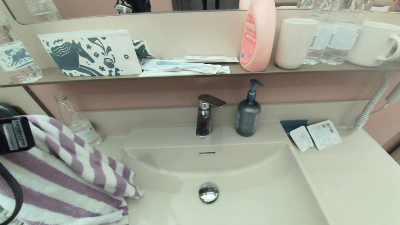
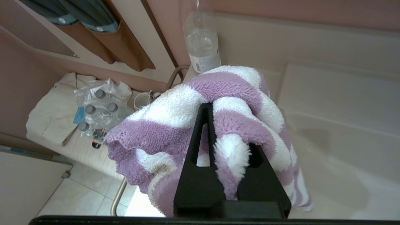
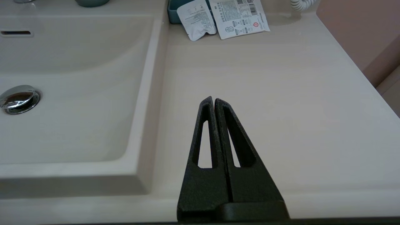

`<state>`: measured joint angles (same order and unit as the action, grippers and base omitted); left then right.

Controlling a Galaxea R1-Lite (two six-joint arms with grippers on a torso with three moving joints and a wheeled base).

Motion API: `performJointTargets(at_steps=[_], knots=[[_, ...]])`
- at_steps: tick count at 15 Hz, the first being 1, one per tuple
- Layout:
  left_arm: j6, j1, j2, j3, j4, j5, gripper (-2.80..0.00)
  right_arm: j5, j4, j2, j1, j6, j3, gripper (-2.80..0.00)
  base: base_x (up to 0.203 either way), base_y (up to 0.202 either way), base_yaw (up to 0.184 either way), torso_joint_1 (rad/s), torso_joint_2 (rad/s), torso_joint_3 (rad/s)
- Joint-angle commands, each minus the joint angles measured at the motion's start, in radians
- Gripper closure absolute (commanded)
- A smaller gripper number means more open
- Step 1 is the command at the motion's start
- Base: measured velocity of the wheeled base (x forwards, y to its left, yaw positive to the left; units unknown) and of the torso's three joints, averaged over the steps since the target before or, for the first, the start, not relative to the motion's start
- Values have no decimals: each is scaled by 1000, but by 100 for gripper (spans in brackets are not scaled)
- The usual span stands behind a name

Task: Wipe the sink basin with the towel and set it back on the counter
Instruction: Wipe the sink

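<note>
Bathroom vanity, beige-cream: bench (image 1: 353,175) moulded in one piece with sink basin (image 1: 250,187), chrome drain plug (image 1: 208,192) low in the bowl, overflow slot (image 1: 207,153) at 12 o'clock from it. Chrome tap (image 1: 206,115) behind the bowl, grey pump bottle (image 1: 248,114) just beside it at 3 o'clock. Sachets (image 1: 315,136) lying flat on the bench toward 2 o'clock of the drain. Clear bottle (image 1: 78,122) standing at the bowl's 10 o'clock corner. Wall shelf (image 1: 187,73) above, carrying horse-print pouch (image 1: 90,53), pink bottle (image 1: 257,34), white cup (image 1: 295,42) and mug (image 1: 373,43).

Towel (image 1: 62,178) bunched at 9 o'clock of the drain, raised over the bowl's near left edge, stripes and long axis slanting from 10 down toward 4, loose end drooping toward the bowl.

Left pincer (image 2: 231,131) clamped on a fold of towel, cloth bulging between the two fingers and draped over them.

Right pincer (image 3: 214,100) above bare bench at 3 o'clock of the bowl, tips pressed together, gripping nothing.
</note>
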<state>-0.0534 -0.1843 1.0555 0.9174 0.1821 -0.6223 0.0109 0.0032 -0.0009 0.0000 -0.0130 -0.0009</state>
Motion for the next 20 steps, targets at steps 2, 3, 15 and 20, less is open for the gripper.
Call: performJointTargets(at_steps=[2, 3, 15, 20], knots=[[14, 27, 16, 128, 81, 9, 0, 1, 0, 1, 0, -1, -1, 0, 0, 0, 0, 0, 0, 0], [28, 54, 19, 160, 114, 15, 0, 0, 0, 1, 0, 0, 1, 0, 0, 0, 0, 0, 0, 0], [124, 491, 48, 218, 142, 370, 0, 1, 0, 1, 0, -1, -1, 0, 0, 0, 0, 0, 0, 0], [196, 732, 107, 352, 169, 548, 0, 1, 0, 1, 0, -1, -1, 0, 0, 0, 0, 0, 0, 0]])
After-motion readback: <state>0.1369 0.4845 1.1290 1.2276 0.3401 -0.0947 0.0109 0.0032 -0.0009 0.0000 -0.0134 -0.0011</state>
